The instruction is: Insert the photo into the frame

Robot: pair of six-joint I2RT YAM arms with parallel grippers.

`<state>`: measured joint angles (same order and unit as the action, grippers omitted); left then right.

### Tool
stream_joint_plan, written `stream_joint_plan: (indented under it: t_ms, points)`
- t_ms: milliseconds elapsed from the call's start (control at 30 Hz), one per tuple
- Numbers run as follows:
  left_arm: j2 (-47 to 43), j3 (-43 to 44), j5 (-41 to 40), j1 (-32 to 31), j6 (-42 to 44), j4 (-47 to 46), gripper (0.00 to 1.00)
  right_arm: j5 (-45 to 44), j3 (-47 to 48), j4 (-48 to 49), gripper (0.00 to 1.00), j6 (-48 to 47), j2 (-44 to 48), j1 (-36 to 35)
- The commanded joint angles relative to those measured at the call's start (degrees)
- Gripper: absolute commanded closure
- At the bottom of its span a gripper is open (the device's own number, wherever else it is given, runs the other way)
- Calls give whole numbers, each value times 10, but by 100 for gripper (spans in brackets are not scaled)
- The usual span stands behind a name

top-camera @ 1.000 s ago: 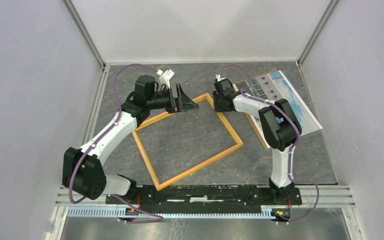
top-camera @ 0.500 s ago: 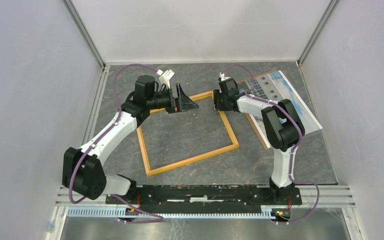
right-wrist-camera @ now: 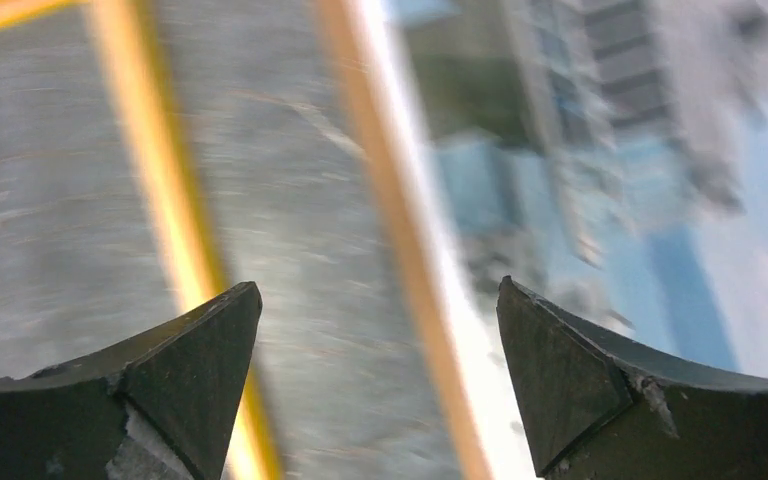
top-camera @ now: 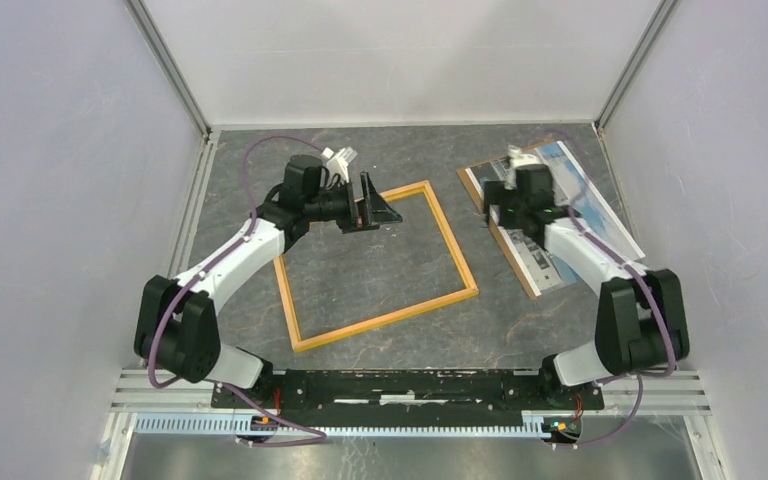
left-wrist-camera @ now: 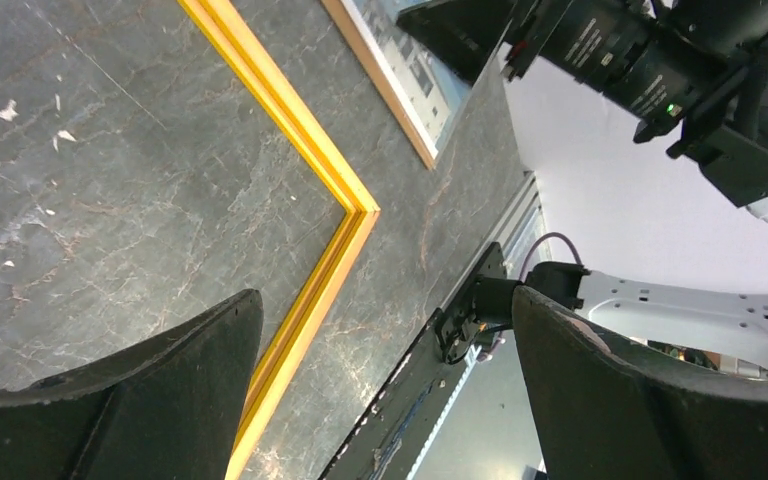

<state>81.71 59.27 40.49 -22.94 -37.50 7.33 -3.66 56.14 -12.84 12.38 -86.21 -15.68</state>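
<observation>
Frame (top-camera: 451,238) lies flat on the counter (top-camera: 410,150), centre of the top view. It is empty, with dark counter showing through, and skewed so one corner points to about 1 o'clock. Photo (top-camera: 605,215) is outside it, at roughly 2 o'clock from the frame, face up on a brown backing board (top-camera: 513,257). The board's brown edge sticks out along the side of the photo that faces the frame. Board and frame are near each other but apart, with a strip of counter between them.

Left pincer (top-camera: 378,205) hangs over the frame's far rail, by its 1 o'clock corner. Left wrist view shows its fingers (left-wrist-camera: 150,380) wide apart with nothing between them. Below it is a frame corner on bare counter, with board and photo past it.

Right pincer (top-camera: 513,200) is over the photo's 10 o'clock end; the wrist hides its tips from above. Right wrist view is blurred but shows both fingers (right-wrist-camera: 570,370) apart, gripping nothing. Under the gap run the board's brown edge and the photo's white border. Building and blue sky are at 3 o'clock of the gap, a yellow frame rail at 9 o'clock. The tips do not touch the print.
</observation>
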Motion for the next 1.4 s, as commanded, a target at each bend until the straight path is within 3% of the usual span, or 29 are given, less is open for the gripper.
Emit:
stream_joint_plan:
  t_ms: [0, 233, 400, 633, 767, 967, 1133, 1367]
  points:
    - [25, 1, -49, -55, -29, -30, 0, -24, -97, 1, 6, 16, 45, 120]
    - [135, 84, -122, -192, -84, -114, 0, -5, -221, 71, 6, 71, 126, 286]
    - [280, 239, -144, -273, -76, -141, 0, 94, -296, 141, 6, 104, 175, 405]
    - [472, 466, -138, -305, -90, -123, 0, 181, -363, 226, 6, 150, 187, 516]
    - [544, 563, -200, -320, -84, -79, 0, 244, -412, 307, 7, 168, 179, 555]
    - [608, 614, -288, -334, -127, -78, 0, 309, -440, 376, 8, 193, 143, 583]
    - [655, 649, -291, -334, -184, -90, 0, 321, -450, 399, 9, 197, 129, 586]
    - [661, 638, -311, -333, -194, -77, 0, 385, -464, 453, 10, 220, 115, 587]
